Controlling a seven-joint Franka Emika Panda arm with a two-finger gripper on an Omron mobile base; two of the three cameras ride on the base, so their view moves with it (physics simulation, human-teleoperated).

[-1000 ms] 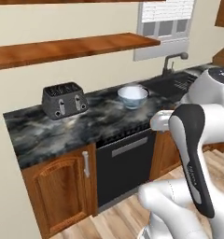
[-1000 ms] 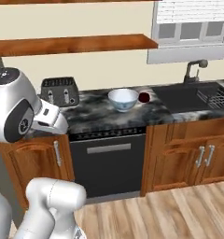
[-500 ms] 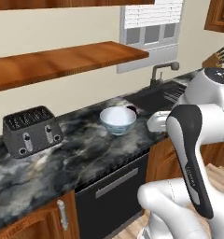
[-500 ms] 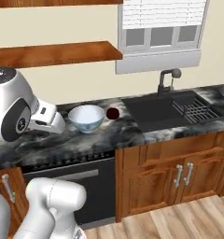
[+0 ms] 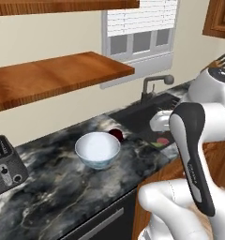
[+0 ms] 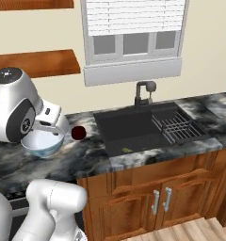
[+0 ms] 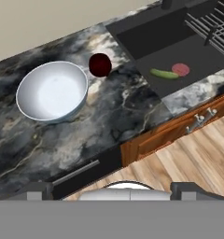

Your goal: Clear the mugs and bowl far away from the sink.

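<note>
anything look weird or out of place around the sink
Two food items lie loose in the sink basin: a green cucumber-like piece beside a pinkish-red round slice. The dark red mug and bowl stand upright; nothing spilled.

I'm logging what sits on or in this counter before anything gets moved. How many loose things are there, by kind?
Bowl: 1, the white bowl
Mug: 1, the dark red mug beside the bowl
Toaster: 1, the toaster at the counter's left
Food items in the sink: 2, a green piece and a pinkish-red piece
Knife block: 1, the knife block past the sink
Total: 6
</note>
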